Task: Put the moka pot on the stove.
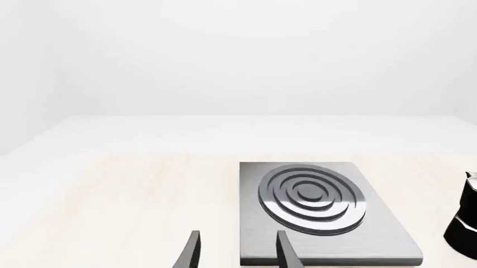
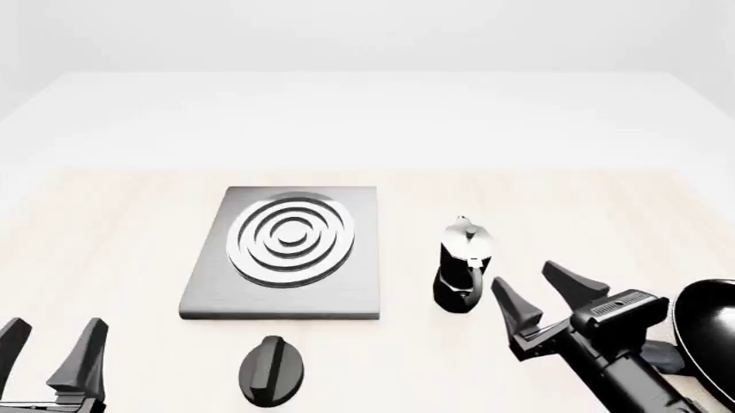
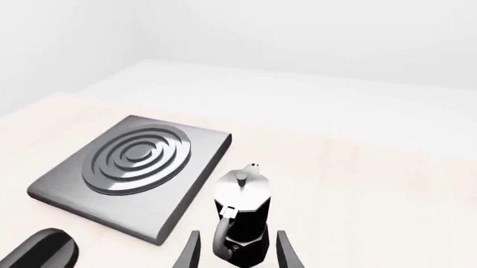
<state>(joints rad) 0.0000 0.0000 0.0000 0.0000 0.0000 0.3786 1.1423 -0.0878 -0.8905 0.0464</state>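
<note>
The moka pot (image 2: 463,265) stands upright on the table, right of the stove (image 2: 289,251), black with a silver lid and its handle toward me. It also shows in the right wrist view (image 3: 242,216) and at the edge of the left wrist view (image 1: 465,222). My right gripper (image 2: 538,291) is open, just right of and near the pot, not touching it; in the right wrist view (image 3: 237,250) the pot's base sits between the fingers. My left gripper (image 2: 52,348) is open and empty at the front left, short of the stove (image 1: 313,209).
A black oval knob (image 2: 272,370) lies on the table in front of the stove; it shows in the right wrist view too (image 3: 41,251). A black frying pan (image 2: 707,331) sits at the far right edge, behind my right arm.
</note>
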